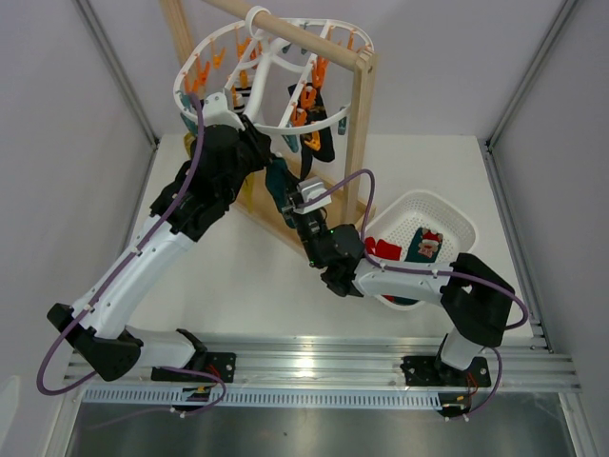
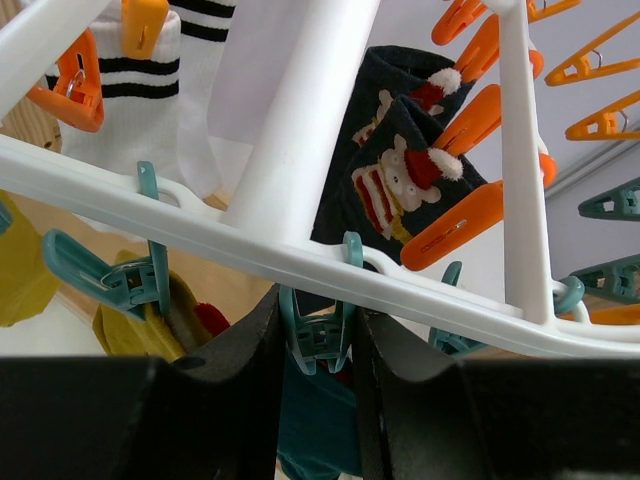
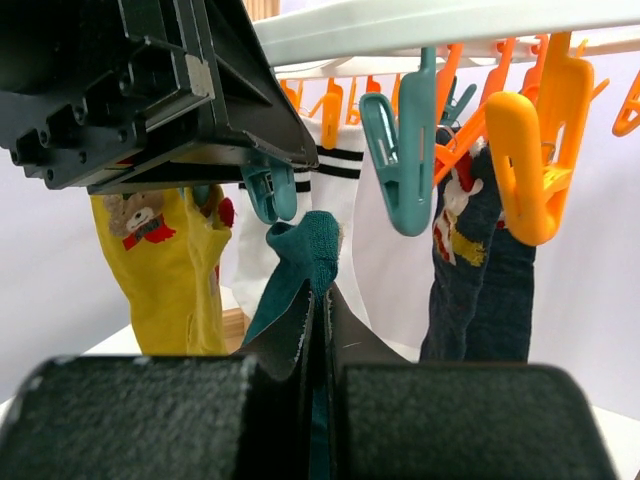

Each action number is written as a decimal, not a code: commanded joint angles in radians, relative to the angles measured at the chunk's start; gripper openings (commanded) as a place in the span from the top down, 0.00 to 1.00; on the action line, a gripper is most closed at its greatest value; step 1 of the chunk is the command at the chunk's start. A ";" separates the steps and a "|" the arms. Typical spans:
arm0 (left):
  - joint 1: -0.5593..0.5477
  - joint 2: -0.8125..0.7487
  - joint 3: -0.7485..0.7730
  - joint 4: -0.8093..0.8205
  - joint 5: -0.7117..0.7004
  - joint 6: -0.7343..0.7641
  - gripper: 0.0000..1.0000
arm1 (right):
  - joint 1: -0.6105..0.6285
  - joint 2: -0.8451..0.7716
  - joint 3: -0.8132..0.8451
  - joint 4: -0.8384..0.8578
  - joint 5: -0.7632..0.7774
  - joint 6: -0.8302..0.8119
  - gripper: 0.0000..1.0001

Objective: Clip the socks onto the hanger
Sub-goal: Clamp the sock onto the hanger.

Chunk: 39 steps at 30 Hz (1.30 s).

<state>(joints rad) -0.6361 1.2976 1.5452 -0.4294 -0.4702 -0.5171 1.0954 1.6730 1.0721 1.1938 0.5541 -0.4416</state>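
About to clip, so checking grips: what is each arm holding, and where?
Right fingers pinch the teal sock just below its raised end. Left fingers squeeze a teal peg on the hanger by its sides.

No lettering, brand or number can be read on the socks (image 2: 400,170) or the hanger (image 2: 100,190).

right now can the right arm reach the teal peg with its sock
Probably yes: the teal sock in the right gripper sits just under the teal peg in the left gripper, nothing between.
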 commanded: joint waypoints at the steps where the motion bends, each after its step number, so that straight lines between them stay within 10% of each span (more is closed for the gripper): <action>1: 0.006 -0.015 0.023 0.026 -0.024 -0.023 0.90 | 0.008 0.001 0.046 0.076 0.024 0.012 1.00; 39: 0.006 -0.001 0.000 0.020 -0.047 -0.055 0.89 | 0.040 0.045 0.114 0.118 0.040 0.040 1.00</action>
<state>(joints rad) -0.6361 1.2980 1.5448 -0.4332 -0.4950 -0.5507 1.1278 1.7164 1.1358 1.2469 0.5793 -0.4339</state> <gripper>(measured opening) 0.316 0.012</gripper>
